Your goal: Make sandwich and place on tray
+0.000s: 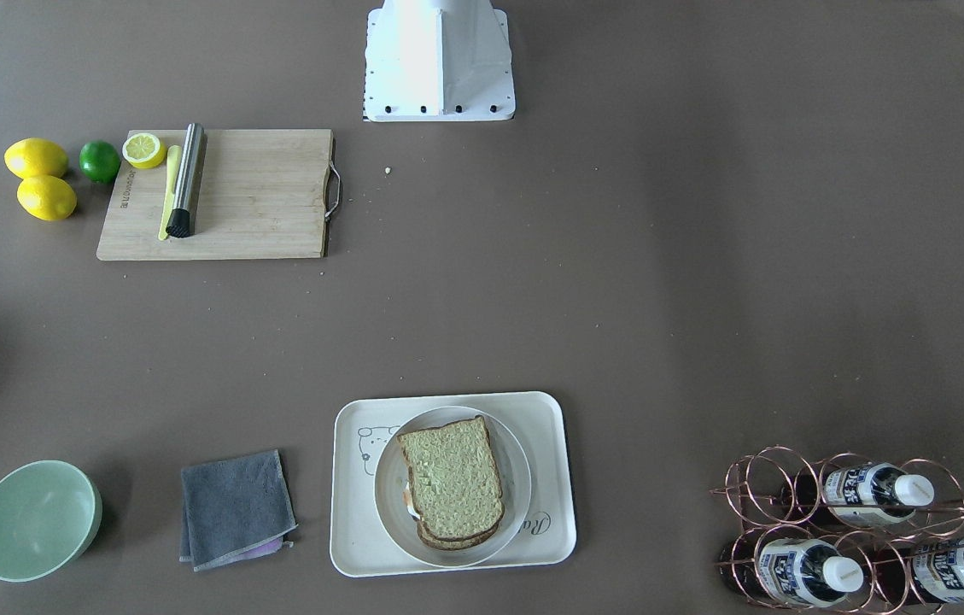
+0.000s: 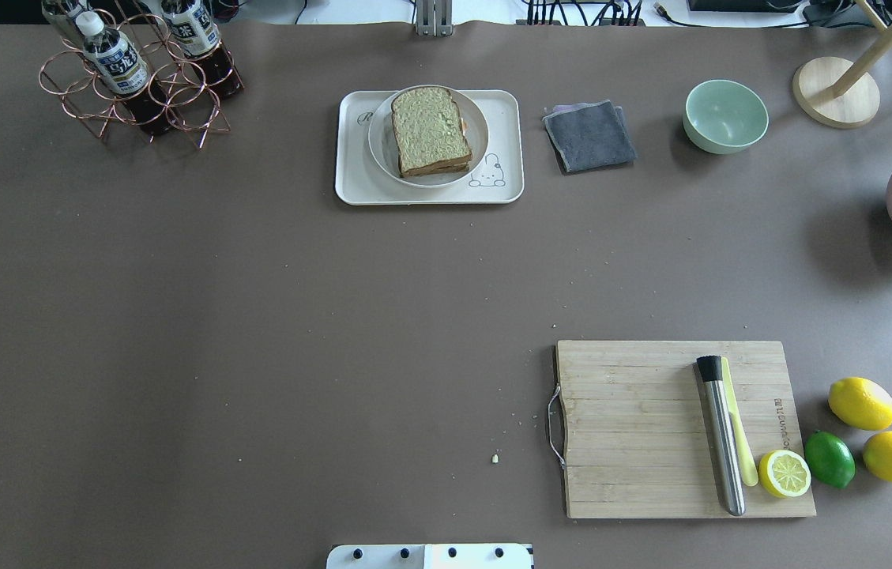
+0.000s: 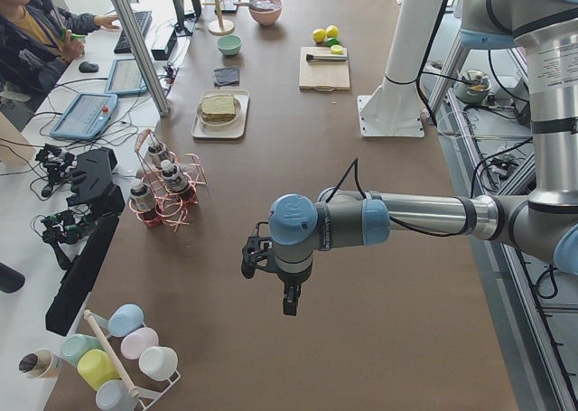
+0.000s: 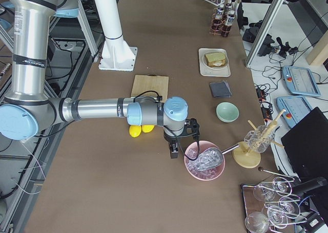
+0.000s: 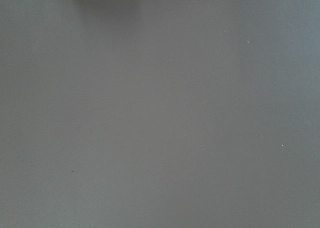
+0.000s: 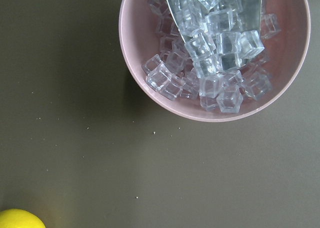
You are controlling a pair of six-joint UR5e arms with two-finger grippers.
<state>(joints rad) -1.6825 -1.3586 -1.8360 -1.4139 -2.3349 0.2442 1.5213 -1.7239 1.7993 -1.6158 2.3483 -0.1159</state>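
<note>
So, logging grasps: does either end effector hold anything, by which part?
Nothing visibly held: left end effector hangs over the table, right end effector beside the ice bowl.

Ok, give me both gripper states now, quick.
Left gripper: cannot be told, it shows only in the side view.
Right gripper: cannot be told, it shows only in the side view, beside the pink ice bowl.

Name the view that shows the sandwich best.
The exterior front-facing view: the brown-crusted two-slice bread sandwich is largest there, with both stacked crusts visible. The overhead exterior view shows it smaller, both side views show it tiny, and the wrist views miss it.
</note>
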